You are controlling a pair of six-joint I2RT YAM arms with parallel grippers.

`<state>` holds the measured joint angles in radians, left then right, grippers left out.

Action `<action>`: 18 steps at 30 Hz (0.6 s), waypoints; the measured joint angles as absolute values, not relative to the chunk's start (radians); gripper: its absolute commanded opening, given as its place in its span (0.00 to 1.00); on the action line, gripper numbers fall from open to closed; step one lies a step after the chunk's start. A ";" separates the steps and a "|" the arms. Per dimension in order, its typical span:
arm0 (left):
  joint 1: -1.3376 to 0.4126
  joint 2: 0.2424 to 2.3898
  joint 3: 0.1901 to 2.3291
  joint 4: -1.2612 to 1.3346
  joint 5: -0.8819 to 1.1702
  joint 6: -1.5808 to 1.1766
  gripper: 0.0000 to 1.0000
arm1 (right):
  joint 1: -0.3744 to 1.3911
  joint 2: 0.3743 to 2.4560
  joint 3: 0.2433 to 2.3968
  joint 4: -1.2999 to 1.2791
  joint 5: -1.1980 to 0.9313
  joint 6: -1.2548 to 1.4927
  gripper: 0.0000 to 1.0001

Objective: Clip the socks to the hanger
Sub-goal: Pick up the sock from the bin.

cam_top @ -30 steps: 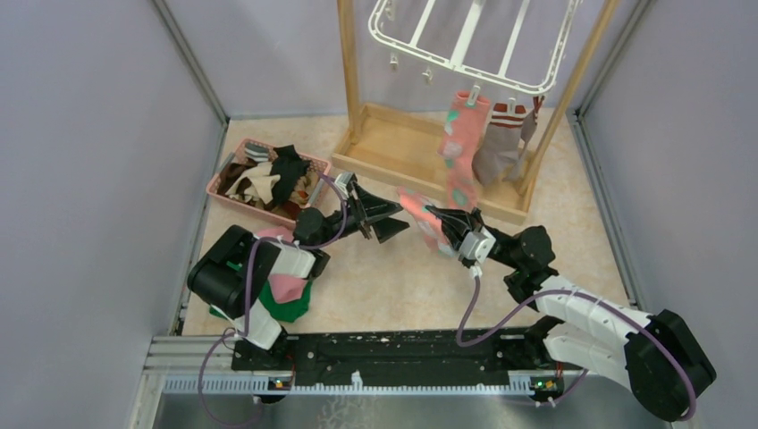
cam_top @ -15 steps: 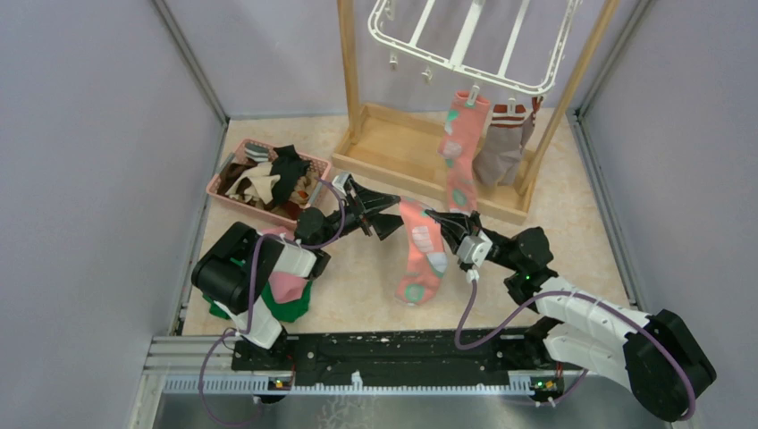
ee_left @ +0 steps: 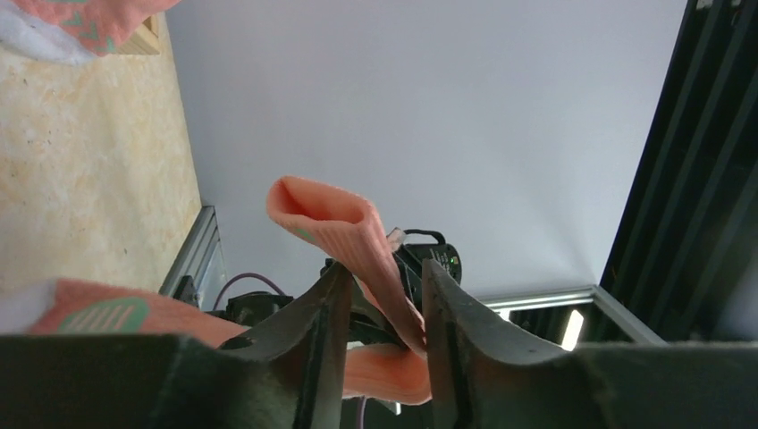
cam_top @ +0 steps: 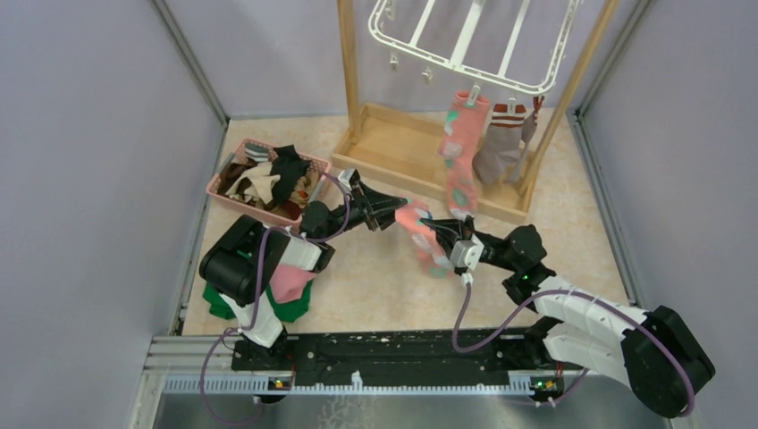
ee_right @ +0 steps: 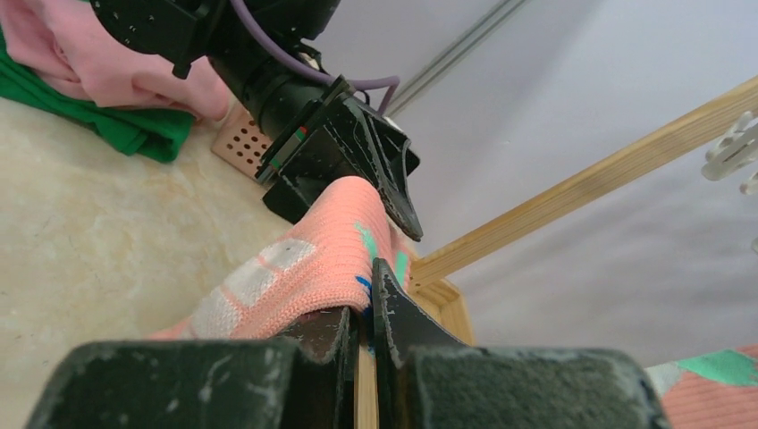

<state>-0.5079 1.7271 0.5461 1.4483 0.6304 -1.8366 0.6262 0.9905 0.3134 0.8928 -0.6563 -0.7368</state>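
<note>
a soft knit salmon sock (cam_top: 422,239), ribbed at the cuff and patched with teal and white, hangs over the speckled table (cam_top: 384,286) between the two arms, well short of the white plastic hanger (cam_top: 465,55). its length slopes from the cuff, far-left, toward the near-right. the right gripper (ee_right: 365,315) pinches it tight. the left gripper (ee_left: 386,302) brackets the looped cuff, though whether it actually presses is unclear.
</note>
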 measured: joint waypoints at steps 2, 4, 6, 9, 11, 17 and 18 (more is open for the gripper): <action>-0.508 1.727 0.551 1.449 0.639 -1.836 0.05 | 0.627 0.995 0.313 0.879 -0.656 -0.743 0.00; -0.507 1.727 0.559 1.450 0.647 -1.832 0.00 | 0.628 0.996 0.313 0.868 -0.656 -0.749 0.00; -0.505 1.727 0.570 1.452 0.660 -1.820 0.00 | 0.632 0.995 0.313 0.865 -0.656 -0.753 0.04; -0.483 1.727 0.603 1.452 0.707 -1.750 0.00 | 0.635 0.994 0.313 0.867 -0.652 -0.757 0.29; -0.472 1.727 0.612 1.454 0.730 -1.713 0.00 | 0.638 0.991 0.313 0.873 -0.640 -0.747 0.48; -0.390 1.687 0.612 1.454 0.845 -1.354 0.00 | 0.640 0.982 0.306 0.887 -0.510 -0.664 0.71; -0.386 1.660 0.601 1.443 0.849 -1.268 0.00 | 0.640 0.982 0.307 0.879 -0.484 -0.648 0.72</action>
